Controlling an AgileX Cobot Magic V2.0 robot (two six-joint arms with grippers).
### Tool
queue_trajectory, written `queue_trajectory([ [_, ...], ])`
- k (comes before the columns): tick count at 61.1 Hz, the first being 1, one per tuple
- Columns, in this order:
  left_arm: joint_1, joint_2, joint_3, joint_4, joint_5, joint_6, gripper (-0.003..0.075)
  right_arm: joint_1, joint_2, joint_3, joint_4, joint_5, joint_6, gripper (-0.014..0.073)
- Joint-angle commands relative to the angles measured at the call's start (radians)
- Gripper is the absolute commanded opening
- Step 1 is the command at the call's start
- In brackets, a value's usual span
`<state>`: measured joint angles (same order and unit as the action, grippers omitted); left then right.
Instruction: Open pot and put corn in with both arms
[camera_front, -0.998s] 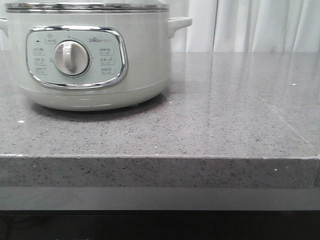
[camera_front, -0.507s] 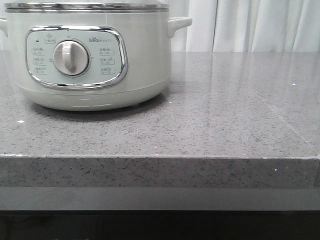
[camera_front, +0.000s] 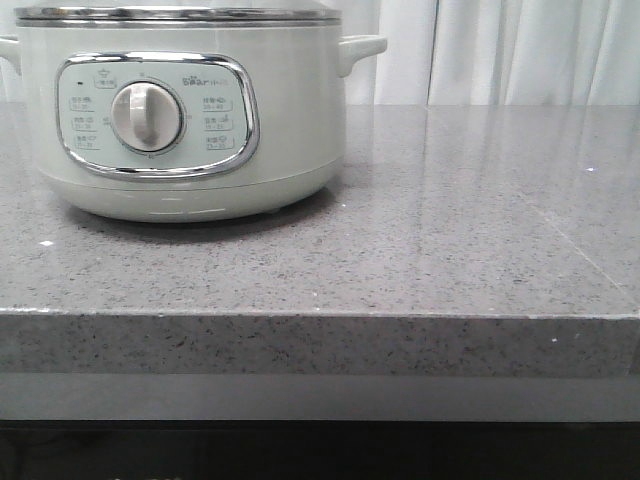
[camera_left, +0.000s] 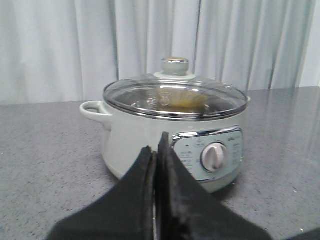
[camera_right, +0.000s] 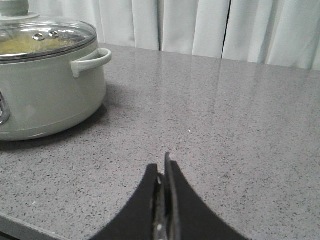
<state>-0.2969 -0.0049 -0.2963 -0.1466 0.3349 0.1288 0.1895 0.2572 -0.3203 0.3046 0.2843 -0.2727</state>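
The pot (camera_front: 290, 130) stands on the counter at the left in the front view, its control panel and white dial (camera_front: 146, 115) facing me. Its glass lid (camera_left: 175, 95) with a round knob (camera_left: 175, 65) sits shut on the rim. A blurred yellow shape (camera_left: 184, 101), apparently the corn, shows through the lid inside the pot. My left gripper (camera_left: 155, 142) is shut and empty, held in front of the pot (camera_left: 130, 135) and apart from it. To the right of the pot (camera_right: 45, 95), my right gripper (camera_right: 162, 162) is shut and empty, low over the counter. Neither gripper shows in the front view.
The grey speckled stone counter (camera_front: 450, 220) stretches to the right of the pot, and its front edge (camera_front: 320, 315) runs across the view. White curtains (camera_front: 500, 50) hang behind it. The pot's side handle (camera_right: 92, 60) juts toward the right arm's side.
In the front view the pot appears a few pixels further right than a second ago. Nothing else differs.
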Motion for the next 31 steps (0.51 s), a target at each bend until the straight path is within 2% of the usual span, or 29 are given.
queue_trajectory([
  [1, 0.066, -0.025, 0.01, 0.027, -0.108, -0.104, -0.0018, -0.004, 0.007, -0.03, 0.005, -0.069, -0.007, -0.0064],
  [6, 0.152, -0.025, 0.057, 0.047, -0.112, -0.158, -0.0018, -0.004, 0.007, -0.03, 0.005, -0.069, -0.007, -0.0064],
  [16, 0.283, -0.025, 0.18, 0.047, -0.172, -0.159, -0.0018, -0.004, 0.007, -0.03, 0.005, -0.069, -0.007, -0.0064],
  [24, 0.33, -0.025, 0.259, 0.047, -0.205, -0.159, -0.0018, -0.004, 0.007, -0.03, 0.005, -0.069, -0.007, -0.0064],
  [31, 0.33, -0.025, 0.305, 0.047, -0.234, -0.159, -0.0018, -0.004, 0.007, -0.03, 0.005, -0.069, -0.007, -0.0064],
])
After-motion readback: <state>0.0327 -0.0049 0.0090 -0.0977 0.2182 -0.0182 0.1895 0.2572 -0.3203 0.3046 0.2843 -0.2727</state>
